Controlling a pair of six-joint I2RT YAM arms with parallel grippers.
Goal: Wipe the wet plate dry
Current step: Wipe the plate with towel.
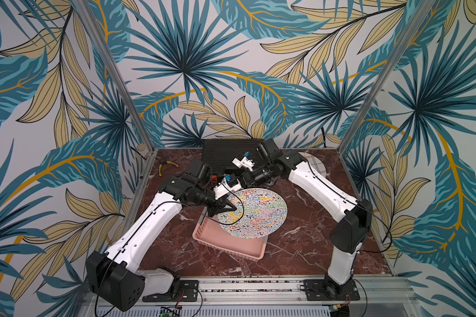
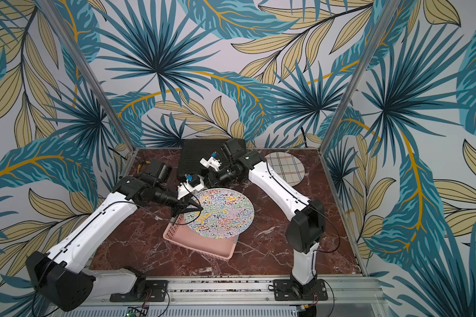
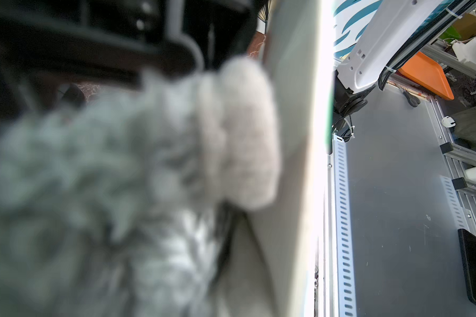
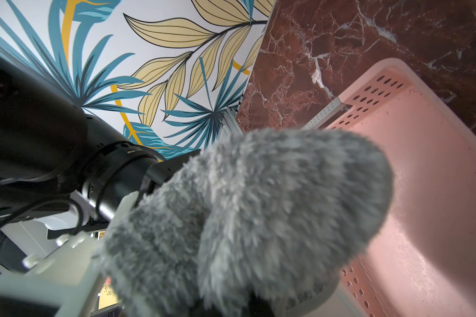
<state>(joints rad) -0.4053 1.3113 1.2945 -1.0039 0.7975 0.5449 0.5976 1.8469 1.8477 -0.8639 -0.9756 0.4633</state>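
**Plate held tilted over the pink basket, cloth on its underside**

There are two plates. The squiggle-patterned one hangs slanted above the pink basket, covering its far half. A plaid plate lies flat well beyond the basket, toward the far right corner. There is one basket, one grey fluffy cloth, one black ribbed rack just behind the basket against the back wall, and one pair of yellow-handled pliers well off to the basket's far left. There are two arms.

The left gripper is clamped on the patterned plate's rim, on the basket's left side. The right gripper reaches in under the plate's far rim from behind the basket. Its jaws are buried in the cloth, closed on the bunch. In the left wrist view the cloth, blurred, lies against the plate's plain pale face.

The plate's low edge sits over the basket's floor, and its right rim overhangs the basket's right wall. The basket stands askew on the marble table. Bare marble lies to the basket's right, to its left under the left arm, and in front up to the metal rail. Behind the basket, room is tight between the rack and both wrists.
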